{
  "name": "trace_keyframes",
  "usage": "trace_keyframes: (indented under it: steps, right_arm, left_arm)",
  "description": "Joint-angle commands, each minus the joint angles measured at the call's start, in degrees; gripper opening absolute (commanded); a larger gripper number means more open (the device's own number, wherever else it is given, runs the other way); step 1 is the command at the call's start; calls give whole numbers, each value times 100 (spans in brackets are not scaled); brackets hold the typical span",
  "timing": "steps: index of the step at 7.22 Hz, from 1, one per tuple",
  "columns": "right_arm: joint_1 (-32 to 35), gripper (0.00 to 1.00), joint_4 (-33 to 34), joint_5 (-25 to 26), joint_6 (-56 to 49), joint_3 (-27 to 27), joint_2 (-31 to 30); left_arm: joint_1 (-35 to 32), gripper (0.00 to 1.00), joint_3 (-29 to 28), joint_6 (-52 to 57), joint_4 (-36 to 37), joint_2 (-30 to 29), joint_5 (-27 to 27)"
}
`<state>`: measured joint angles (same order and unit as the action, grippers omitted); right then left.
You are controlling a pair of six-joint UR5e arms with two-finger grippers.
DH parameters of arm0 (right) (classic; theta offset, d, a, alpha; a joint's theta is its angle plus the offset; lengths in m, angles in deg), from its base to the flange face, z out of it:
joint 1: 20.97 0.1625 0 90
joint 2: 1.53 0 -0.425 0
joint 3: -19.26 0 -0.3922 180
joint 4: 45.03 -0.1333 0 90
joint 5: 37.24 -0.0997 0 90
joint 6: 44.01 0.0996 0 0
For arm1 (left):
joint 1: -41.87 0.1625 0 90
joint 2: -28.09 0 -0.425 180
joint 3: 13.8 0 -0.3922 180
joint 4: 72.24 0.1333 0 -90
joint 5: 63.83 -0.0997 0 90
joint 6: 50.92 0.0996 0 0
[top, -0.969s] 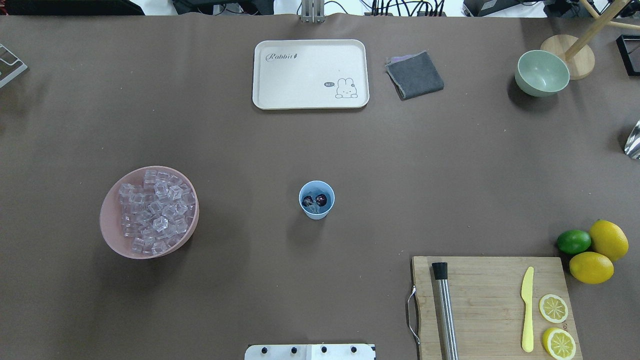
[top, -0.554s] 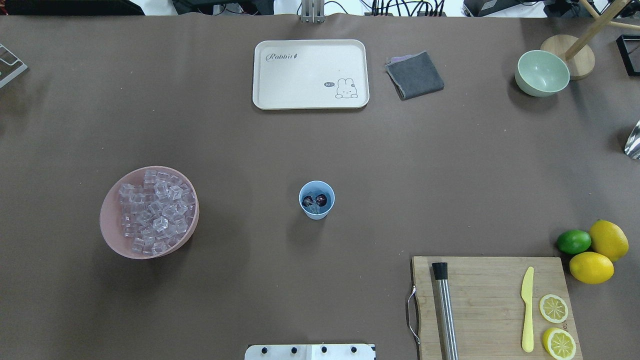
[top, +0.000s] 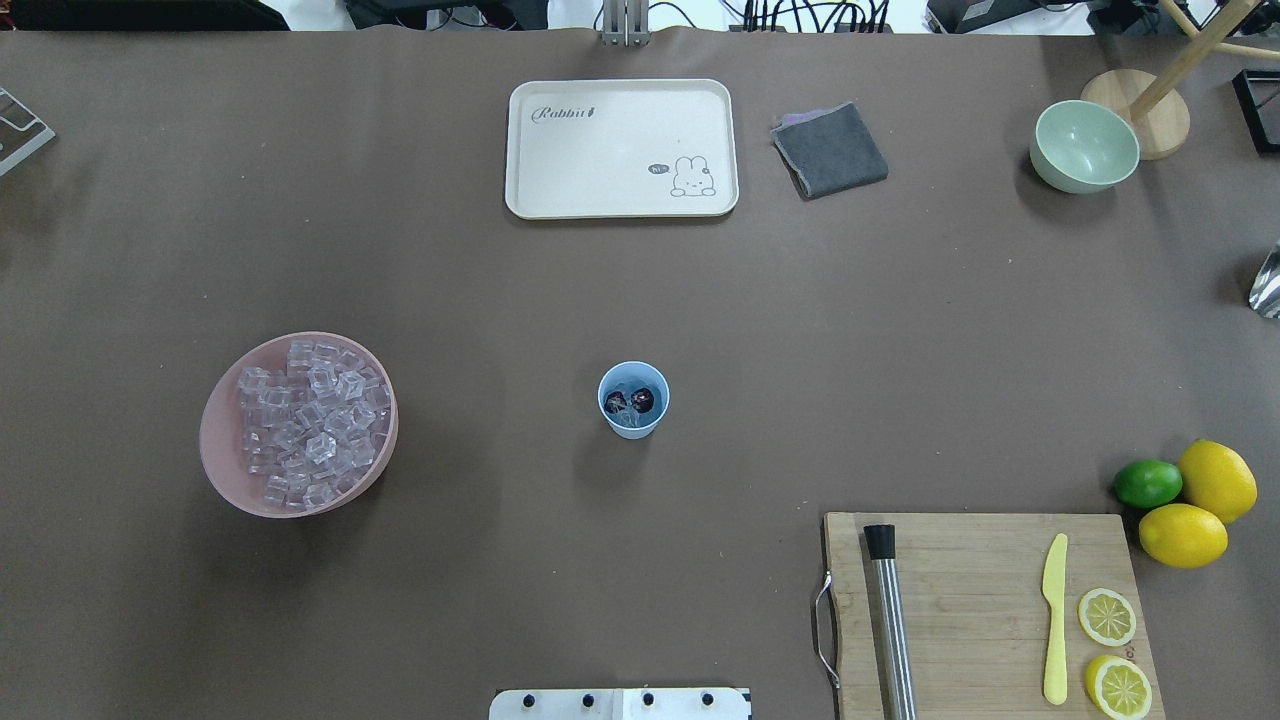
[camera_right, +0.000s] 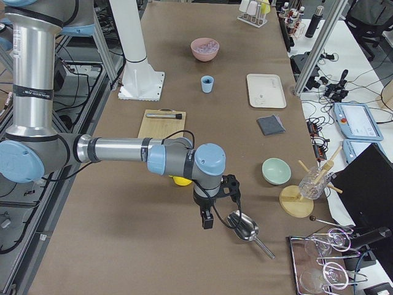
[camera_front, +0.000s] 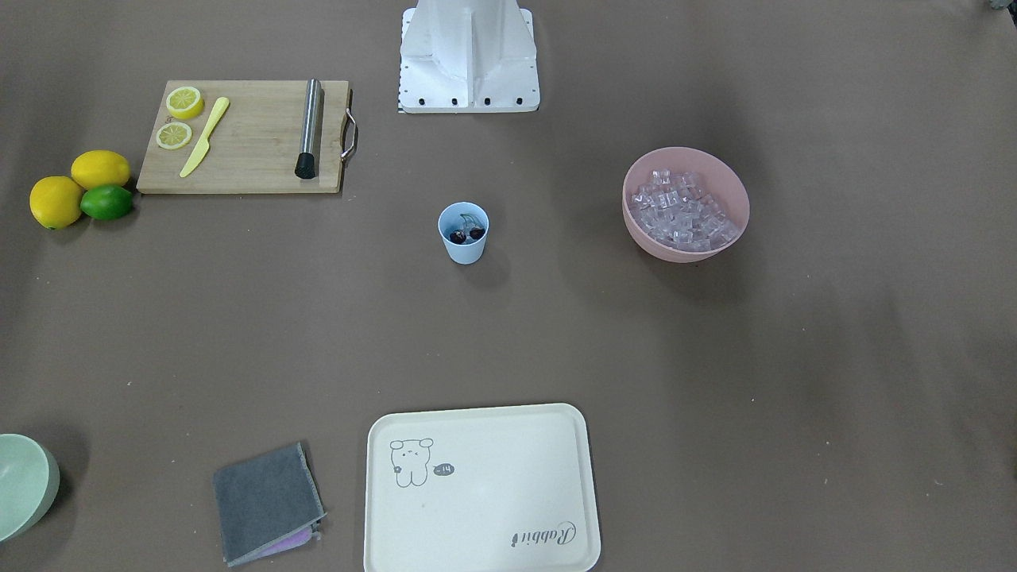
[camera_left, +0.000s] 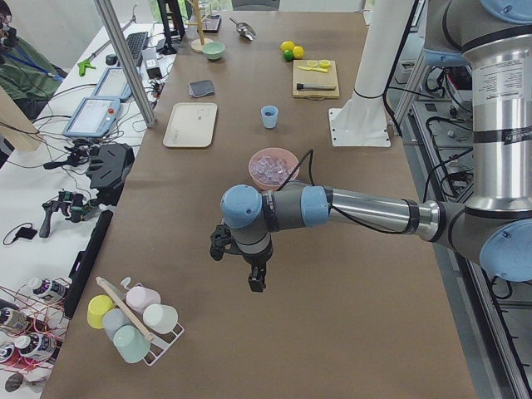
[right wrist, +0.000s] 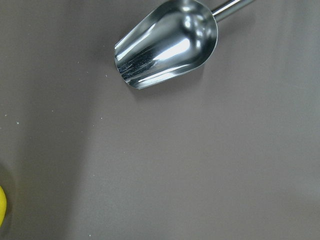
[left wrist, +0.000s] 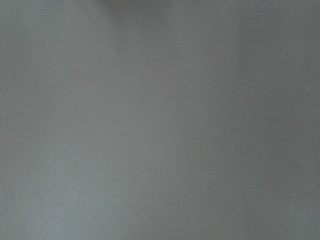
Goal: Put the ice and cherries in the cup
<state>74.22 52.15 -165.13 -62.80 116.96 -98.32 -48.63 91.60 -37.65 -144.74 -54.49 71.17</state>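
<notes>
So far: the cherries (top: 642, 400) lay inside the cup (top: 633, 425), so that half of the task looked done.
Ice in the cup: something pale and glassy showed under the cherries, but whether it was cubes or only the stems could not be told.
Left to do: judging from the scene, at most a helping of ice. If cubes were already in the cup, nothing remained.
Ice (top: 305, 430): a heap of small clear cubes, colourless and glassy, filled the pink bowl (top: 212, 455).
Cup: a small light blue tumbler, tapered and without a handle, stood upright and well apart from both grippers.
Cherries: two tiny dark red, glossy fruits sat side by side low in the cup, joined by thin stems.
Left gripper (camera_left: 256, 278): it pointed down over bare table. The pink bowl lay beyond it and the cup farther on. Whether its fingers were apart or together could not be told, and its wrist camera showed only table cover.
Right gripper (camera_right: 209, 220): it hung just beside a metal scoop (right wrist: 167, 42) lying on the table, with the cup far off past the cutting board (camera_right: 161, 123). Its finger state could not be told either.
</notes>
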Motion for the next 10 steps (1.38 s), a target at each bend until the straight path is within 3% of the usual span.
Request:
trace_keyframes:
  steps: [1,10]
  right_arm:
    - [88,100,-23,-96,-36,-216,-23]
    - [88,100,-111,-104,-45,-322,-296]
  left_arm:
    - [6,99,-1,0,-19,15,0]
    - [-12,99,34,0,-19,32,0]
